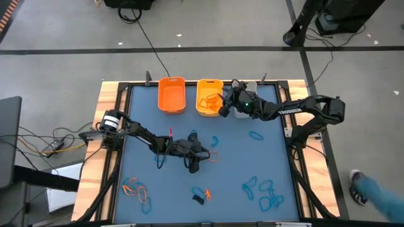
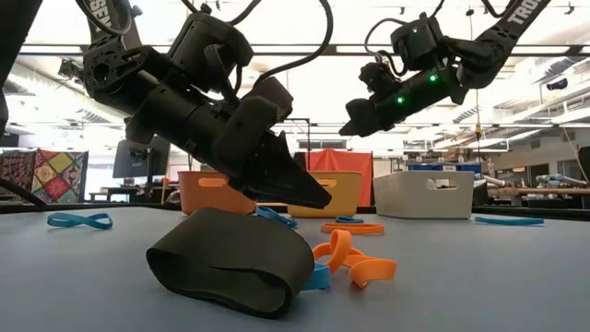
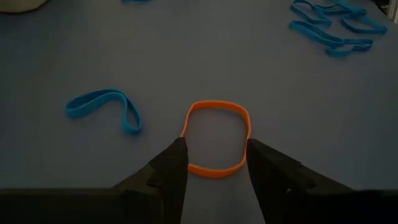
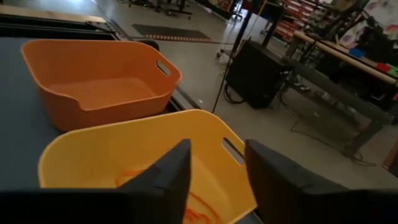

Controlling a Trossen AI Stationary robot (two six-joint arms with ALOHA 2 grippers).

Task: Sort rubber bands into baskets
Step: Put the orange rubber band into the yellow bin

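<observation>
From above, the right claw hangs over the yellow-orange basket — orange bands already inside. Its wrist view shows the fingers spread, empty. Left wrist view: the left claw spread astride an orange band on the worktop — best to drop low, then pinch one strand.

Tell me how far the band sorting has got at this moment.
Early. Done: orange bands lie in the yellow-orange basket, with the open right gripper above it. In hand: the left gripper, fingers apart, straddles an orange band on the table. Left: blue bands and others scattered about; the orange basket looks empty.
</observation>
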